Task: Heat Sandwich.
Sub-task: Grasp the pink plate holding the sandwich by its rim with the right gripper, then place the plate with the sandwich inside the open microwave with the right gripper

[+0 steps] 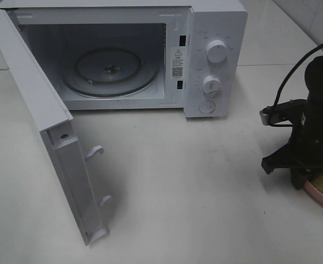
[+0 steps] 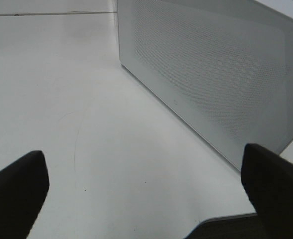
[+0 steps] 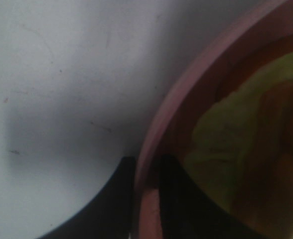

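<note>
1. Down in the lower right corner of the high view, the right pincer [image 3: 147, 162] is pressed onto the rim of a round pink plate [image 3: 159, 128]. In the right wrist view one black finger [image 3: 111, 209] sits outside the rim and the other inside it, with the rim pinched between them.
2. The sandwich [image 3: 226, 134], showing an orange-red filling and a yellowish-green layer, lies on that plate, just beside the inner finger. In the high view only a tan sliver of it peeks out beneath the arm.
3. The plate sits on the pale surface [image 1: 194, 192], to the lower right of the white microwave oven [image 1: 222, 22] and well apart from its cavity.
4. The oven's white door [image 1: 40, 110] stands swung wide toward the left of the frame, so the round glass turntable [image 1: 109, 69] inside is in plain sight.
5. Two white round dials [image 1: 216, 51] sit one above the other on the control panel, at the right side of the oven's front.
6. The left pincer [image 2: 144, 164] is spread wide, its two black fingertips far apart with nothing between them. It hovers over the surface near the perforated outer face of the door.
</note>
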Available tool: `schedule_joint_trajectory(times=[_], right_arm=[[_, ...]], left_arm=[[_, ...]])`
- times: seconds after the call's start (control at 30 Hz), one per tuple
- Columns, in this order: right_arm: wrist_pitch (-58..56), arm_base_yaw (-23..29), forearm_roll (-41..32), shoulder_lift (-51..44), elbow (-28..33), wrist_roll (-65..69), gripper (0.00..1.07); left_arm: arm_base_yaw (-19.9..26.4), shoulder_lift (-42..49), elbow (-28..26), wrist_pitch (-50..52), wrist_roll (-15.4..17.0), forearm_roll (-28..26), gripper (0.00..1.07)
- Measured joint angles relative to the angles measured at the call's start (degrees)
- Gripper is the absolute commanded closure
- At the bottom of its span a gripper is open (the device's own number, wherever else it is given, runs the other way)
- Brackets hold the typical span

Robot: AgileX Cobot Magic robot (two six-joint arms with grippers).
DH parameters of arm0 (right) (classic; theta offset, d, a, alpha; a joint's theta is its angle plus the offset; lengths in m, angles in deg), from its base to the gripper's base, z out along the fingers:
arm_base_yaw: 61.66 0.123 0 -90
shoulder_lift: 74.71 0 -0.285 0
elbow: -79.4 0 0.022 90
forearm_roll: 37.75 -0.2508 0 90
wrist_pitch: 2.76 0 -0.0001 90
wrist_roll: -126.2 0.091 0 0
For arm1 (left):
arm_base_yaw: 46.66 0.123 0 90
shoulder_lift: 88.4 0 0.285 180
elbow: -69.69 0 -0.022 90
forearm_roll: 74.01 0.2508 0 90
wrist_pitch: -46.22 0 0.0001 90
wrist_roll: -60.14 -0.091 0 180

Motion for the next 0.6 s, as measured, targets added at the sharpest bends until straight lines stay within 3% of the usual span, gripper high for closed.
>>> schedule_joint_trajectory(times=[0.33, 0.6], right_arm=[[-0.3, 0.0, 0.9, -0.6, 0.0, 1.0, 1.07], [-2.3, 2.7, 6.4, -0.8, 0.0, 6.0, 1.07]], left_arm=[[0.0, 0.0, 0.0, 0.0, 0.0, 0.0, 0.09], [0.0, 0.0, 0.0, 0.0, 0.0, 0.0, 0.09]])
